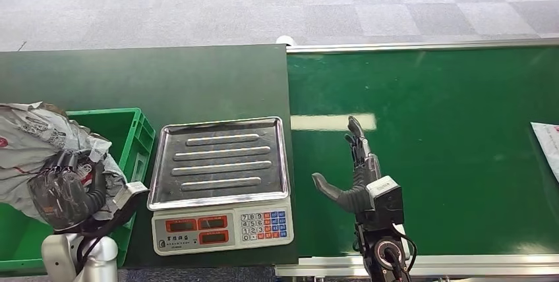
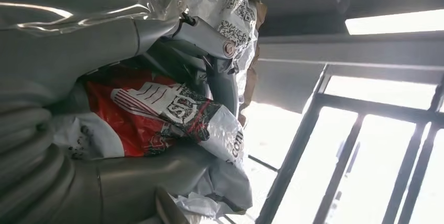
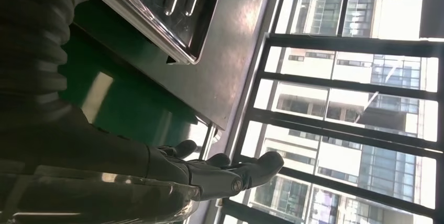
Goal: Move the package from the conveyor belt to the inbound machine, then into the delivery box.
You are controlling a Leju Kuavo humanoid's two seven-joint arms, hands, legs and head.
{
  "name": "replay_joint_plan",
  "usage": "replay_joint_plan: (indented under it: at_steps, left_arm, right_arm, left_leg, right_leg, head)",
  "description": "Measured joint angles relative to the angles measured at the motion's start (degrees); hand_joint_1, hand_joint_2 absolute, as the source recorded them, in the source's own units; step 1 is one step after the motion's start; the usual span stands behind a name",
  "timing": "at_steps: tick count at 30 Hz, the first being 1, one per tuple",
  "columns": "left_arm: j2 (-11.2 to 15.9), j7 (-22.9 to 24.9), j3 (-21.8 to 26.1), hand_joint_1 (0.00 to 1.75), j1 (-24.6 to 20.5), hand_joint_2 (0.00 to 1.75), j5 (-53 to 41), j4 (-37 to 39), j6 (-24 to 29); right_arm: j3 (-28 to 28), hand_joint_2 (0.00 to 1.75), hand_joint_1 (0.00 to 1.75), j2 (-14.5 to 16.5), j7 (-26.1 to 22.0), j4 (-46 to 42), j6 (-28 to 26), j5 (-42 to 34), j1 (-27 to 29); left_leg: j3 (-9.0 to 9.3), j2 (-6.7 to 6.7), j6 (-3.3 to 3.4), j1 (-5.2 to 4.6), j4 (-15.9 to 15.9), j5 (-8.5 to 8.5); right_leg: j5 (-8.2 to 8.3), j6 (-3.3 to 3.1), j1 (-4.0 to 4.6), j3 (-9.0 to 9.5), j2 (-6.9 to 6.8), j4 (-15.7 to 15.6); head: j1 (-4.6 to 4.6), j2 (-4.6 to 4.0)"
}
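The package (image 1: 39, 140), a crumpled grey mailer with black print and a red-and-white patch, is held up over the green box (image 1: 135, 138) at the near left of the table. The left hand (image 1: 62, 193) grips it from below, dark fingers wrapped into the plastic; in the left wrist view the thumb and fingers (image 2: 209, 43) press into the bag (image 2: 157, 114) on both sides, so the hold is firm. The package hangs above the box's left part and overlaps its far rim; whether it touches the box I cannot tell. Just right of the box sits the scale (image 1: 221, 183), its ribbed steel tray bare, with red displays and a keypad on the near face. Right of the scale runs the green belt (image 1: 448, 137). The right hand (image 1: 353, 176) hovers over the belt's near left part, fingers straight and spread, thumb out to the left, holding nothing. A second white parcel (image 1: 547, 147) lies on the belt at the far right edge.
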Motion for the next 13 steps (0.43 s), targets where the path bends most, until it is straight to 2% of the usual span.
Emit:
replay_joint_plan:
  at_steps: [2,6,13]
  left_arm:
    - [-0.1,1.6,1.4,0.3,-0.2,1.75,-2.3,1.0,0.0]
    - [-0.3,2.5,3.2,0.01,-0.6,1.75,-3.5,1.6,0.0]
    - [-0.3,-1.3,5.6,0.0,-1.1,1.75,2.9,-0.7,0.1]
  right_arm:
    - [0.0,1.75,0.0,0.1,0.0,0.0,0.1,0.1,0.0]
    - [-0.1,1.75,0.0,0.1,0.0,-0.1,0.1,0.2,0.0]
    - [-0.1,1.75,0.0,0.3,0.0,-0.3,0.4,0.3,0.1]
  left_leg:
    - [0.0,-0.01,0.0,0.0,0.0,0.0]
    - [-0.01,0.0,0.0,0.0,0.0,0.0]
    - [-0.03,-0.01,0.0,0.0,0.0,0.0]
  right_leg:
    - [0.0,0.0,0.0,0.0,0.0,0.0]
    - [0.0,0.0,0.0,0.0,0.0,0.0]
    - [0.0,0.0,0.0,-0.01,-0.01,0.0]
  head:
    - [0.0,0.0]
    - [0.01,0.0]
    - [-0.01,0.0]
